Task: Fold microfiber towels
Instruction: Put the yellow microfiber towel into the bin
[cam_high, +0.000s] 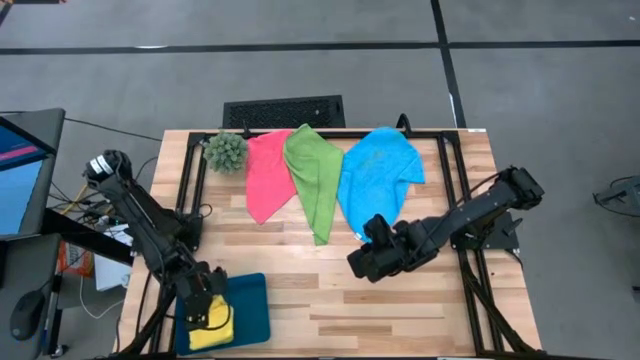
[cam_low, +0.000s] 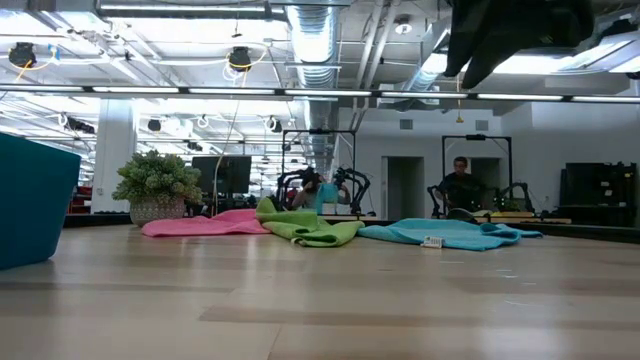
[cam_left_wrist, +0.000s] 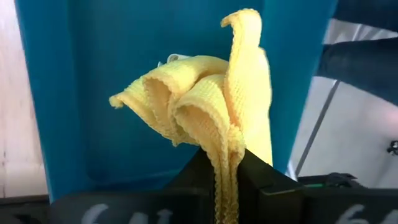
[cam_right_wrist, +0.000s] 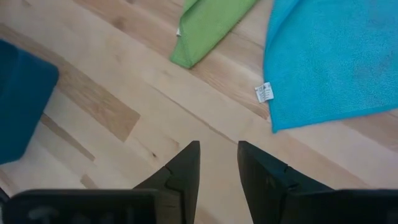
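The yellow towel (cam_high: 212, 328) is folded small and sits over the dark teal tray (cam_high: 250, 305) at the table's near left. My left gripper (cam_high: 208, 300) is shut on it. The pink towel (cam_high: 266, 172), the green towel (cam_high: 312, 178) and the bright blue towel (cam_high: 378, 175) lie spread side by side on the table's far half. My right gripper (cam_high: 362, 262) hovers above bare wood near the blue towel's near edge, its fingers a little apart and empty. My left gripper pinches several bunched layers of the yellow towel (cam_left_wrist: 225, 163) between its two fingers, at folded edges. The folds (cam_left_wrist: 186, 99) fan out beyond the fingertips over the tray's blue floor. Whether the towel rests on the tray, I cannot tell.
A spiky green ball plant (cam_high: 226, 150) stands at the far left beside the pink towel. A black frame (cam_high: 440, 140) runs along the table's far and side edges. Bare wood (cam_high: 340, 310) lies at the near middle. A person (cam_low: 460, 185) sits in the room beyond.
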